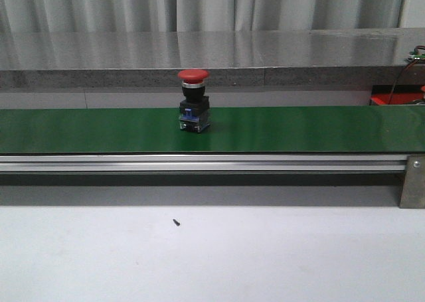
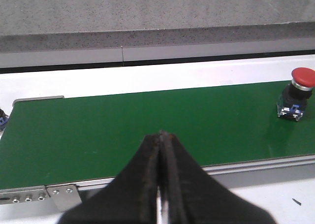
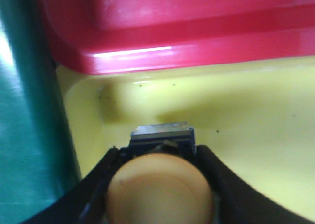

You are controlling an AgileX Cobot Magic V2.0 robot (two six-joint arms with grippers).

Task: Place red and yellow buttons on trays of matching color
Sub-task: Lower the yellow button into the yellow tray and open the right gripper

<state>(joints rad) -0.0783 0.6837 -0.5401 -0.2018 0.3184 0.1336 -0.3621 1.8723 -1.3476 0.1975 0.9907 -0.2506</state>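
Low in the right wrist frame, the right claw clamps the yellow button over the yellow tray. Centre front, the red button stands upright on the green belt: rigid, light, top-heavy, best gripped by its black body. The left claw is closed and empty.

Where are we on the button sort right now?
Nothing looks finished yet. In hand: the right gripper holds the yellow button over the yellow tray, not released. Left: the red button stands upright on the green belt, untouched; the left gripper is shut and empty above the belt. The red tray sits beside the yellow one.
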